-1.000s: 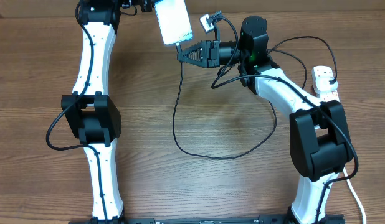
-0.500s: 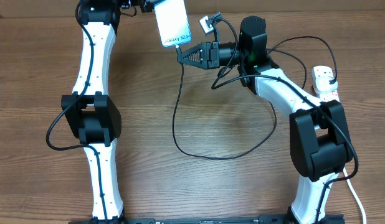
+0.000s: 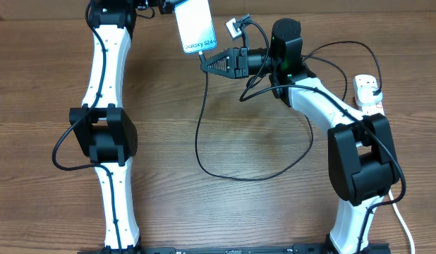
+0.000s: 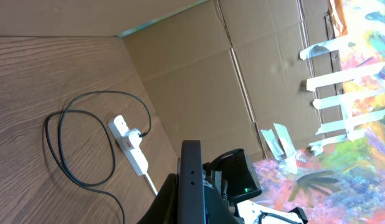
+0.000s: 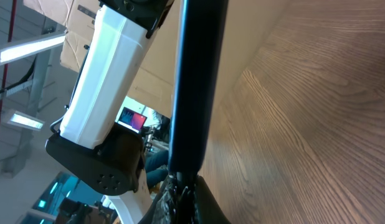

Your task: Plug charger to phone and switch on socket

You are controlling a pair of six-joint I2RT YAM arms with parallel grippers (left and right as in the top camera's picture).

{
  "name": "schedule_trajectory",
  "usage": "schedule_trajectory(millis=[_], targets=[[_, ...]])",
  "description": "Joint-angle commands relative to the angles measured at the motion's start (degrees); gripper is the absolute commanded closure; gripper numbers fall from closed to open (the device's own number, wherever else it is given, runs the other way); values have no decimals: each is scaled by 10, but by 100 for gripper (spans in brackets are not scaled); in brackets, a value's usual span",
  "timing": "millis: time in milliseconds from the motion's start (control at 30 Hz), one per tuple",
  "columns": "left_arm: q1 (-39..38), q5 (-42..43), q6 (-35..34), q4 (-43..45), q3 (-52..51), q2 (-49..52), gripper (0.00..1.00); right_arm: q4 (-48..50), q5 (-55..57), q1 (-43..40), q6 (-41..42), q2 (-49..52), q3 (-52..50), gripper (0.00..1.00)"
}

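The phone [image 3: 195,25], a slim rectangular smartphone with a light blue-teal glowing screen and black edges, is held above the far edge of the brown wooden table [image 3: 274,212], screen up toward the overhead camera. The left gripper [image 4: 192,196] is clamped on it, with 1 finger on each face. The phone's long axis runs roughly far-to-near, and the end bearing the small dark text points toward the robot. The right gripper [image 3: 206,60] lies just beside that near end, fingers closed on the connector end of the charger cable [image 3: 198,134], a long thin black lead. The lead hangs from the fingertips, loops across the table and runs back toward the power strip [image 3: 367,93], a narrow white bar with red-marked switches at the right edge, well apart from both grippers. In the right wrist view the connector meets the phone's end in line with its edge; whether it is seated in the port cannot be told. The right arm is the nearer of the 2 to the strip: its elbow is folded near the strip, its forearm runs far and left, and its wrist is turned so the fingers point to the robot's left. The left arm reaches straight out to the far edge.
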Motion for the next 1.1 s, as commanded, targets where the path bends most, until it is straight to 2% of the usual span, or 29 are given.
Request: schedule_trajectory(millis=[0,733,1067], targets=[[-6,37,11,2,14,-2,96,3,29,-9,-7,3,11,96],[-11,15,17,-13,14,-2,96,1,40,-14,-7,3,11,96],[-19,28,61,-13,14,-2,96,-10,60,-14,-7,3,11,96]])
